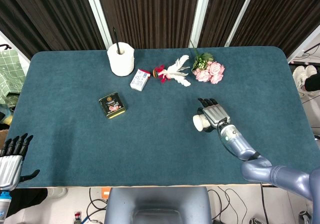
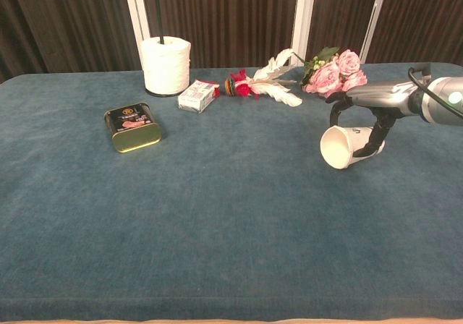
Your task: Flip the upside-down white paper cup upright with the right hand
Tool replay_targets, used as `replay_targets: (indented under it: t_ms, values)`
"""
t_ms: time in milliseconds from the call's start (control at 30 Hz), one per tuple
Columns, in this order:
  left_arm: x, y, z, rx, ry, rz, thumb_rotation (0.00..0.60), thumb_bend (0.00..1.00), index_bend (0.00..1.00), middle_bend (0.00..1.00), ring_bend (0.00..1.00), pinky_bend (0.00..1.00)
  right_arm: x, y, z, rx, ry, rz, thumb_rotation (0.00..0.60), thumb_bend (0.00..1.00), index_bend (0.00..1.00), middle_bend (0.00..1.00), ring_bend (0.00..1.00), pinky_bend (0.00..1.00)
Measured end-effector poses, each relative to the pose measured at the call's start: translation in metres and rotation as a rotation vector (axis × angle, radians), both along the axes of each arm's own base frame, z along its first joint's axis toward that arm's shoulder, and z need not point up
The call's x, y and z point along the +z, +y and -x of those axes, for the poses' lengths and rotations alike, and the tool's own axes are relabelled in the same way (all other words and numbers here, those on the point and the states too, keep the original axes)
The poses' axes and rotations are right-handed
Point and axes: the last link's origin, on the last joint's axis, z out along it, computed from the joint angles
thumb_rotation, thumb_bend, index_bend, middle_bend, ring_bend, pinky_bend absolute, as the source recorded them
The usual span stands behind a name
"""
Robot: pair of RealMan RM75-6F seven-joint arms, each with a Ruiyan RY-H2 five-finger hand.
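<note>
My right hand (image 1: pixel 214 115) (image 2: pixel 369 114) grips the white paper cup (image 2: pixel 344 147) (image 1: pixel 202 122) from above, fingers curled around its body. The cup lies tilted on its side just above the blue table, its open mouth facing left and toward the robot. In the head view only the cup's rim end shows from under the hand. My left hand (image 1: pixel 12 159) hangs off the table's near left corner, fingers apart and holding nothing; the chest view does not show it.
Along the far side stand a paper roll on a holder (image 1: pixel 121 59), a small white box (image 1: pixel 140 79), a feather toy (image 1: pixel 173 72) and pink flowers (image 1: pixel 209 70). A dark tin (image 1: pixel 112 105) lies left of centre. A chair back (image 1: pixel 157 205) sits at the near edge.
</note>
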Motion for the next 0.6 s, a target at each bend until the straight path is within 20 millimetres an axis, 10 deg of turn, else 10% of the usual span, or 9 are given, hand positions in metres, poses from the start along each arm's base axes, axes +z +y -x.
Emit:
replay_targets:
  t_ms: [600]
  values:
    - [-0.001, -0.001, 0.000, -0.002, 0.005, 0.006, 0.599, 0.00, 0.00, 0.00, 0.00, 0.00, 0.010, 0.000, -0.014, -0.052, -0.246, 0.021, 0.600, 0.28, 0.50, 0.01, 0.01, 0.07]
